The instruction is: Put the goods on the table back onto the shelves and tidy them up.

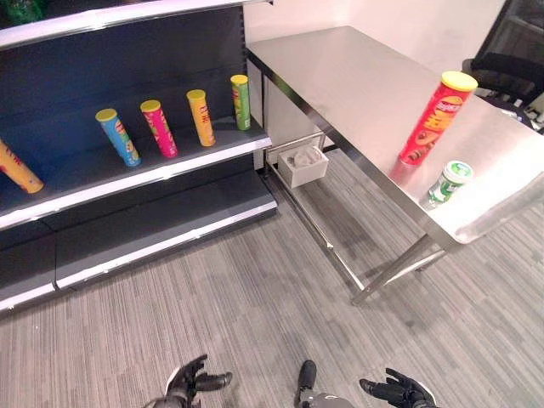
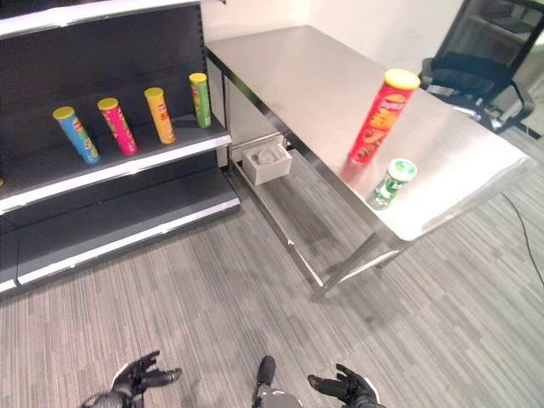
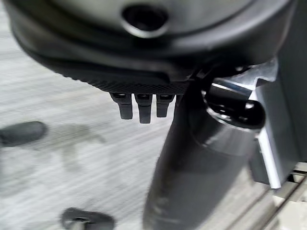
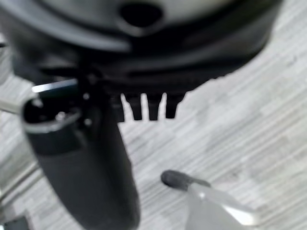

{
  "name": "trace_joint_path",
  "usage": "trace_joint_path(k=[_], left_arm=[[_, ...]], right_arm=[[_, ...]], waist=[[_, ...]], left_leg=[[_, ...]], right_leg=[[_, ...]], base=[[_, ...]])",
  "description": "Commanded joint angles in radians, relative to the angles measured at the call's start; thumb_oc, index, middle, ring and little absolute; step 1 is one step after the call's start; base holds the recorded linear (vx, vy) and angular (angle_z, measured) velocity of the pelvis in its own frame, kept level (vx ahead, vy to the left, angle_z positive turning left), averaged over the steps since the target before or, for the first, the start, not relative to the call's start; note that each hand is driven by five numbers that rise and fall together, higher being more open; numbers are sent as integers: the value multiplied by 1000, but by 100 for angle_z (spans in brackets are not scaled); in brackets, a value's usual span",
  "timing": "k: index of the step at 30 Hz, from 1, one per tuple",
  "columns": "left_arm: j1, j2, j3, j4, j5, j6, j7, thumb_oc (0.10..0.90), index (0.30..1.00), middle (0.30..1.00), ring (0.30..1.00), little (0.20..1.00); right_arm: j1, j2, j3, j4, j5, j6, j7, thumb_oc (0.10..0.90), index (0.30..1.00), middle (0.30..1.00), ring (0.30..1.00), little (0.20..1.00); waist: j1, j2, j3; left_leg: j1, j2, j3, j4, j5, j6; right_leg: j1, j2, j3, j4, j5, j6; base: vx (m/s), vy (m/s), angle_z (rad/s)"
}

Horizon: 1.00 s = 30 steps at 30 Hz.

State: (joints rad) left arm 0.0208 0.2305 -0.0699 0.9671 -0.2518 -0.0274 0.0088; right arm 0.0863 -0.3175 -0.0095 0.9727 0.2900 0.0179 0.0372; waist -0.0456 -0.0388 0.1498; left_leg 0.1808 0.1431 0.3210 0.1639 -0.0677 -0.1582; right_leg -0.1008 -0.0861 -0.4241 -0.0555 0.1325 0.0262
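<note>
While both hands hang released and empty, the red can [image 1: 436, 117] stands upright on the worktop [image 1: 357, 85] at two o'clock, nearer the right hand [image 1: 398, 391] than the left hand [image 1: 191, 381].

Red can [image 1: 436, 118], green-white tub [image 1: 450, 182], grey striped floor [image 1: 255, 323]
</note>
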Motion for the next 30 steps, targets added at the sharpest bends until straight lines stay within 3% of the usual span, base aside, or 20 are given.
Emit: trace_joint_path(k=[1, 2, 5, 7, 8, 9, 10, 12, 17, 18, 19, 20, 22, 23, 25, 27, 29, 30], left_arm=[[41, 65, -6, -51, -5, -30, -1, 800, 900, 900, 900, 900], [42, 64, -6, -52, -9, -28, -3, 800, 900, 900, 900, 900], [43, 59, -9, -48, -9, -27, 0, 800, 900, 900, 900, 900], [49, 55, -2, -53, -10, -25, 1, 800, 900, 900, 900, 900], [51, 56, -1, -52, -1, -24, 6, 800, 900, 900, 900, 900], [54, 57, -2, -54, 0, -23, 7, 800, 900, 900, 900, 900], [53, 54, -5, -44, 10, -26, 13, 800, 900, 900, 900, 900], [50, 52, -8, -24, 15, -29, 15, 800, 900, 900, 900, 900], [52, 51, -8, -21, 9, -31, 16, 800, 900, 900, 900, 900], [73, 52, 8, -13, 3, -27, 13, 800, 900, 900, 900, 900], [73, 52, 8, -13, 3, -27, 13, 800, 900, 900, 900, 900], [79, 56, 20, -1, 6, -28, 17, 800, 900, 900, 900, 900], [79, 56, 20, -1, 6, -28, 17, 800, 900, 900, 900, 900], [77, 65, 23, -7, 0, -30, 21, 800, 900, 900, 900, 900], [72, 81, 34, -32, -17, -32, 32, 800, 900, 900, 900, 900], [69, 87, 37, -36, -24, -31, 33, 800, 900, 900, 900, 900], [74, 93, 42, -44, -34, -33, 37, 800, 900, 900, 900, 900], [76, 96, 52, -42, -38, -30, 38, 800, 900, 900, 900, 900]], right_arm=[[20, -29, -4, -45, 46, -41, -7, 800, 900, 900, 900, 900], [22, -28, -1, -50, 46, -39, -3, 800, 900, 900, 900, 900], [20, -29, 12, -48, 36, -32, -5, 800, 900, 900, 900, 900], [15, -29, 14, -61, 33, -28, -5, 800, 900, 900, 900, 900], [14, -28, 20, -75, 28, -27, -4, 800, 900, 900, 900, 900], [14, -28, 23, -76, 26, -28, -3, 800, 900, 900, 900, 900], [12, -32, 36, -78, 15, -31, -1, 800, 900, 900, 900, 900], [4, -37, 46, -71, 7, -36, -1, 800, 900, 900, 900, 900], [-1, -38, 49, -60, 6, -37, 0, 800, 900, 900, 900, 900], [-3, -22, 56, -59, 3, -32, 3, 800, 900, 900, 900, 900], [-3, -22, 56, -60, 3, -31, 3, 800, 900, 900, 900, 900], [-1, -5, 59, -63, 0, -30, 10, 800, 900, 900, 900, 900], [-1, -5, 59, -63, 0, -30, 10, 800, 900, 900, 900, 900], [-5, 0, 63, -58, -5, -29, 12, 800, 900, 900, 900, 900], [-25, 3, 60, -39, -5, -29, 6, 800, 900, 900, 900, 900], [-29, 2, 57, -33, -7, -28, 5, 800, 900, 900, 900, 900], [-28, 4, 39, -18, -1, -25, -3, 800, 900, 900, 900, 900], [-19, 6, 25, 6, -1, -24, -15, 800, 900, 900, 900, 900]], waist=[[5, 5, 22], [13, 5, 34], [26, 0, 46], [35, -7, 42], [44, -8, 33], [53, -7, 29], [76, 10, 31], [90, 23, 32], [94, 28, 27], [101, 21, -3], [106, 21, -3], [109, -3, -21], [109, -3, -21], [111, -11, -18], [115, -9, -3], [109, -4, 6], [102, -4, 21], [107, -10, 17]], left_leg=[[-165, 64, 17, 282, 183, -14], [-193, 84, 0, 344, 207, -24], [-236, 116, -6, 366, 242, -27], [-277, 118, 12, 233, 223, -9], [-273, 87, 23, 42, 216, 7], [-279, 68, 11, -62, 227, 14], [-315, 53, -49, -217, 333, 16], [-383, 53, -98, -251, 362, -16], [-388, 56, -100, -251, 375, -25], [-332, 52, -40, -251, 351, 4], [-331, 53, -35, -251, 350, 5], [-283, 26, 17, -251, 309, 47], [-283, 26, 18, -251, 309, 47], [-253, 5, 46, -251, 278, 76], [-210, -25, 81, -251, 228, 120], [-194, -30, 90, -251, 212, 130], [-156, -51, 91, -251, 168, 132], [-147, -58, 101, -251, 156, 119]], right_leg=[[116, -38, -19, -32, 5, 100], [136, -20, -20, -32, -19, 79], [164, -6, -20, -32, -52, 67], [179, -16, -12, -32, -61, 83], [182, -19, 10, -32, -71, 96], [191, -19, 18, -32, -80, 101], [205, -3, 30, -32, -87, 95], [229, 15, 51, -32, -110, 94], [239, 24, 63, -32, -116, 91], [283, 20, 96, -32, -152, 94], [282, 20, 101, -32, -151, 94], [319, -10, 108, -29, -148, 110], [319, -11, 109, -29, -148, 110], [295, -40, 111, 69, -158, 122], [180, -100, 111, 294, -102, 165], [141, -125, 99, 357, -77, 176], [95, -185, 46, 431, -57, 199], [100, -180, -16, 298, -64, 183]], base=[[196, -295, 49], [87, -149, 11], [135, -81, -36], [197, 87, -41], [280, 177, -1], [321, 243, -46], [284, 195, -67], [244, 128, -77], [149, 67, -41], [404, 217, -31], [724, 402, -81], [318, 187, -104], [231, 159, -73], [246, 265, -28], [237, 311, -36], [90, 146, -76], [149, 137, -24], [150, 49, -6]])
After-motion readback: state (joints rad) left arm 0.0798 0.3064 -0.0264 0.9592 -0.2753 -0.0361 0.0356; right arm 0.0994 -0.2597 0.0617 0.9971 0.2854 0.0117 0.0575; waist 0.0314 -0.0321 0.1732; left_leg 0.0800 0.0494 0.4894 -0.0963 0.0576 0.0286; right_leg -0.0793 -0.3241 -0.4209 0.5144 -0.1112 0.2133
